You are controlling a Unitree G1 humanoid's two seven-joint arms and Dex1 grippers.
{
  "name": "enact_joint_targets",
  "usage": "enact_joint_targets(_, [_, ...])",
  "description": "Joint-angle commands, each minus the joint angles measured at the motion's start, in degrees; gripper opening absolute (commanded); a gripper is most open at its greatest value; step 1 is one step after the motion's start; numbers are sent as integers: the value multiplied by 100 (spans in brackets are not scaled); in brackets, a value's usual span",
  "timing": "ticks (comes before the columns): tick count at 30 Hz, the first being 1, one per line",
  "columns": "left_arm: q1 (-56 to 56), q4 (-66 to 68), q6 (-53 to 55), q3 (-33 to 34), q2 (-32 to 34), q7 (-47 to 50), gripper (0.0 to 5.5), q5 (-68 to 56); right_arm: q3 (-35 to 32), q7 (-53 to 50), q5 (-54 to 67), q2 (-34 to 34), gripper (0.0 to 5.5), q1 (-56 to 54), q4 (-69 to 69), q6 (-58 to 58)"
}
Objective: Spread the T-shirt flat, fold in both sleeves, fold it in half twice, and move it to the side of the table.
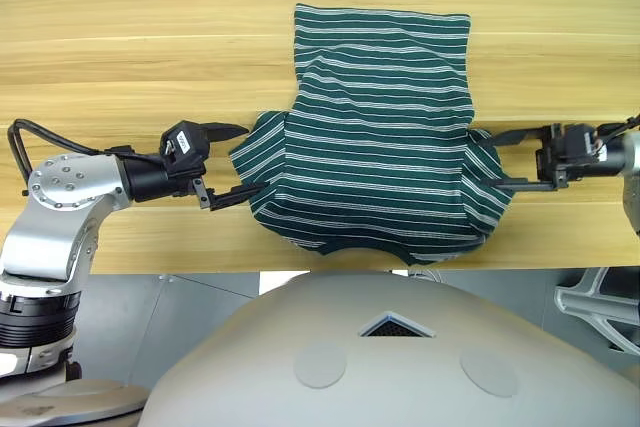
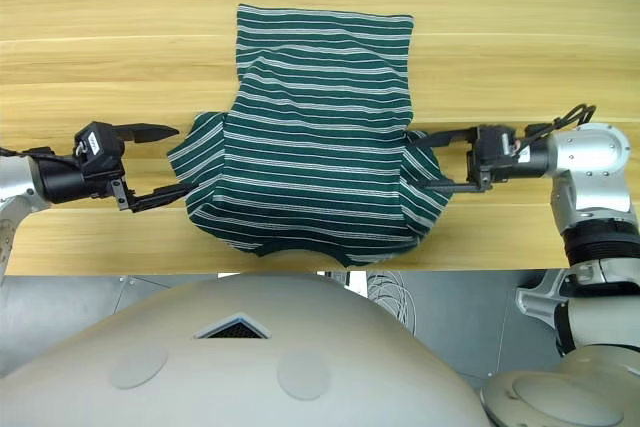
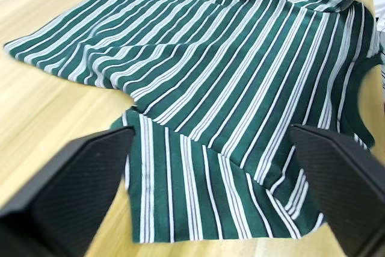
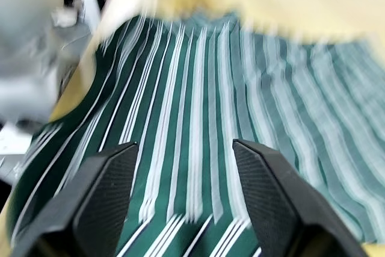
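left gripper (image 1: 232, 162) is spread wide at the left sleeve (image 1: 258, 142), its nearer tip hovering above the cloth edge, nothing pinched yet, and from its wrist view the sleeve lies between the two ribbed black pads (image 3: 78, 179). My read is we're on the spread-it-flat step. The dark green knit T-shirt (image 1: 380, 117) with thin white stripes lies mostly spread out near the front edge of the pale wood-grain table (image 1: 120, 37). Its far end is fairly smooth, the body is puckered into soft ridges around the middle, and both sleeves stick out to the sides. To do it well I'd bite only the outer hem of each sleeve, close gently, lift just a touch and draw both sides outward together so the stripes run straight. Drag too low and the thin jersey will probably ruck up, and pull one side alone and the whole thing likely slides, since the wood looks smooth. Fabric looks light, floppy and a bit stretchy, so I doubt it holds a crease by itself. Over at the right sleeve (image 1: 485, 162) the right gripper (image 1: 497, 159) is likewise parted, straddling the cloth edge, gripping nothing as far as I can tell
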Motion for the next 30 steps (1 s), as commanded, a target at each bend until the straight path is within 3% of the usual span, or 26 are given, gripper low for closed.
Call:
enact_joint_targets(1, [-45,325,154,289,-362,480,533,-126,-62,22,283,233,296,-487,-168,674])
enact_joint_targets(3, [-39,478,166,330,-521,680,539,-93,125,22,61,365,296,-691,-153,878])
enact_joint_targets(6, [-94,602,324,425,-844,1119,539,-150,388,-643,-1257,933,296,-1240,347,939])
enact_joint_targets(9, [-5,667,551,694,-1406,1697,539,-469,835,-1449,-2510,1406,296,-1415,443,1193])
enact_joint_targets(14, [612,648,715,1225,-2204,2356,539,-933,1340,-1848,-3708,2053,296,-1723,1208,1502])
enact_joint_targets(19, [1542,524,695,1100,-3102,3002,539,-941,1421,-2100,-4072,2522,296,-1892,1758,1389])
enact_joint_targets(30, [1476,1358,390,618,-3279,3257,539,-254,1232,-2151,-4038,2711,296,-1753,1753,1026])
